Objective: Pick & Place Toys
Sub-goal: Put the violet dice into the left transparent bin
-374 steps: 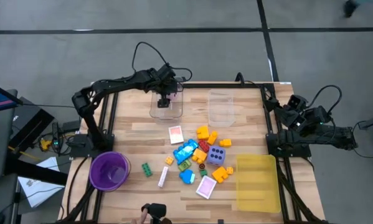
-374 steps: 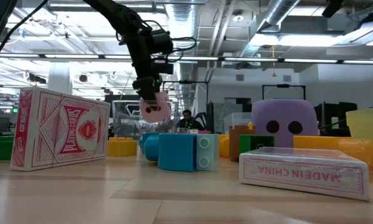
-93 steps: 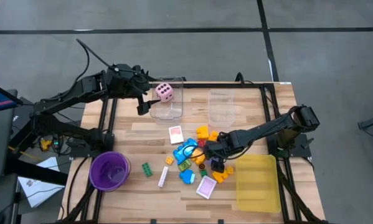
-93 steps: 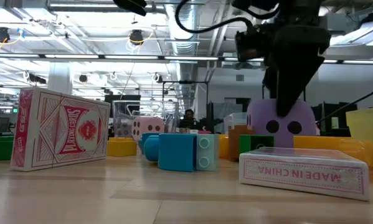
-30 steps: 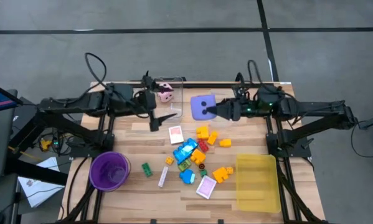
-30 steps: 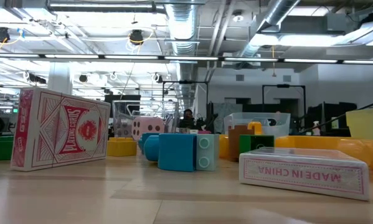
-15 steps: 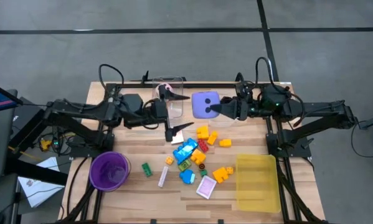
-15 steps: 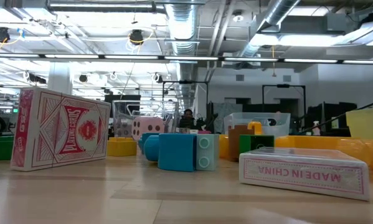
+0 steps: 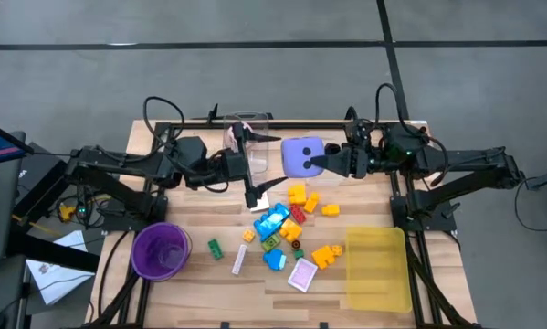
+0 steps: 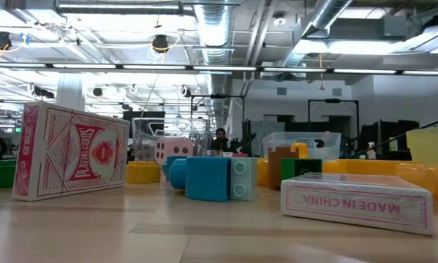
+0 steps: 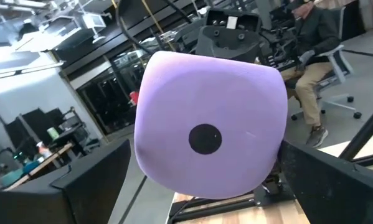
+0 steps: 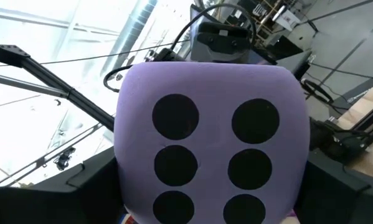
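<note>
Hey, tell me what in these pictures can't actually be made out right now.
- Right tool: in its wrist view the purple die covers the fingers.
- Pink die: in the high view the left arm covers most of it, so its top face can't be read.
- Low view: neither arm shows.

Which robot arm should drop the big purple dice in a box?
The left. The right hand already holds the purple dice up near the clear boxes; the left hand is open and empty, facing it.
</note>
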### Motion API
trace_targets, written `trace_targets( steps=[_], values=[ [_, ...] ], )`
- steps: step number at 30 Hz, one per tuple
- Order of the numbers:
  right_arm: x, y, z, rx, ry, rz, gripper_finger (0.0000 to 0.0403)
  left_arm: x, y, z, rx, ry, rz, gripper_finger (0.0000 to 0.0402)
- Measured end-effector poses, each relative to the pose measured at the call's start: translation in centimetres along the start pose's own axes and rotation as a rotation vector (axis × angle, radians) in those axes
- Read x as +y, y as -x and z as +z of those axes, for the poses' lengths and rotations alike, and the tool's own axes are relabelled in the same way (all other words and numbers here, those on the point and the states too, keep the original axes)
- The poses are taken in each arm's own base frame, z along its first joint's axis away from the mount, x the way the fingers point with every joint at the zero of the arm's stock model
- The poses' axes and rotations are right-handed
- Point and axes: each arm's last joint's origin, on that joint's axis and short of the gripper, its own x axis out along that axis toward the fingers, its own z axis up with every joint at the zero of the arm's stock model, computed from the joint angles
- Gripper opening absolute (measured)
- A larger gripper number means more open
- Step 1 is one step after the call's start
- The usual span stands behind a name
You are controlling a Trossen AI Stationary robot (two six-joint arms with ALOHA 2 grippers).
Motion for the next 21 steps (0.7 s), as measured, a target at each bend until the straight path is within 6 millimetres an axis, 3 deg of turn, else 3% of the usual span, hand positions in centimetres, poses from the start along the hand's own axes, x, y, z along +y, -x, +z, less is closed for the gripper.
trace_targets(
  steps=[11,21],
  values=[
    [-0.6,-1.0,-0.5,0.044,-0.037,0.014,0.0350,-0.2,0.0,0.3,-0.066,0.027,-0.100,0.0400],
    [-1.2,-2.1,-0.8,0.026,-0.066,0.031,0.0350,-0.6,0.3,0.1,0.000,0.017,-0.060,0.0400]
  ],
)
